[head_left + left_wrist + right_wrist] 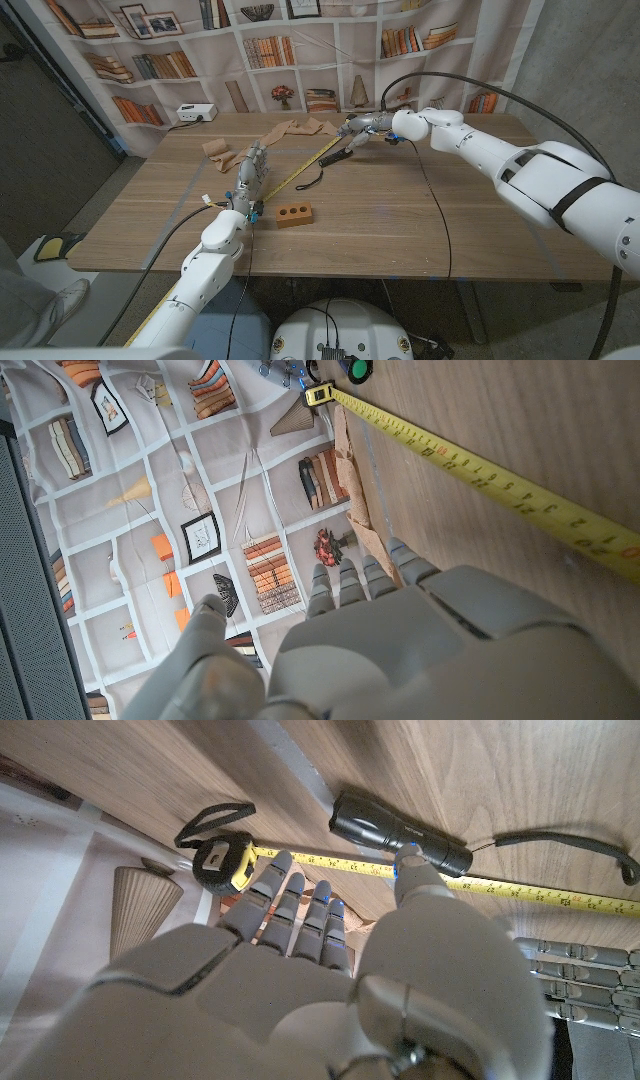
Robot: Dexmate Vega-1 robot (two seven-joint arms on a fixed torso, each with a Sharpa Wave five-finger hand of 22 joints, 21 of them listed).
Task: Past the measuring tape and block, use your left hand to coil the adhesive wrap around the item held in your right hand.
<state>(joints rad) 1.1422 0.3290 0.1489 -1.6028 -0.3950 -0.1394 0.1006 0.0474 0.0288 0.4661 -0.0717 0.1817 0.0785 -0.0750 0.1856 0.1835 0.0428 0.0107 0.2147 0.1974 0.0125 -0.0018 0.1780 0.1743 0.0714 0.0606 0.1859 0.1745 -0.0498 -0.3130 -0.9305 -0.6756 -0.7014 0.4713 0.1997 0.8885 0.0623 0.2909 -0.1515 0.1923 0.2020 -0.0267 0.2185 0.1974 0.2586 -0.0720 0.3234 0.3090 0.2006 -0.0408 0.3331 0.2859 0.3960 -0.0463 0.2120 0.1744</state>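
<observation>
Left hand (250,172), fingers apart and empty, stands beside the tape (300,170), just past the block (295,213). We judge the wrap (300,127), lying loose beyond the tape, to be soft, light and clingy, best pinched at a free end. Right hand (368,124), likewise spread and empty, hovers over the flashlight (335,156), which looks rigid and smooth; the tape lies across the left hand's reach.

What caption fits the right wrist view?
Right hand open above flashlight and tape measure on the table.
</observation>
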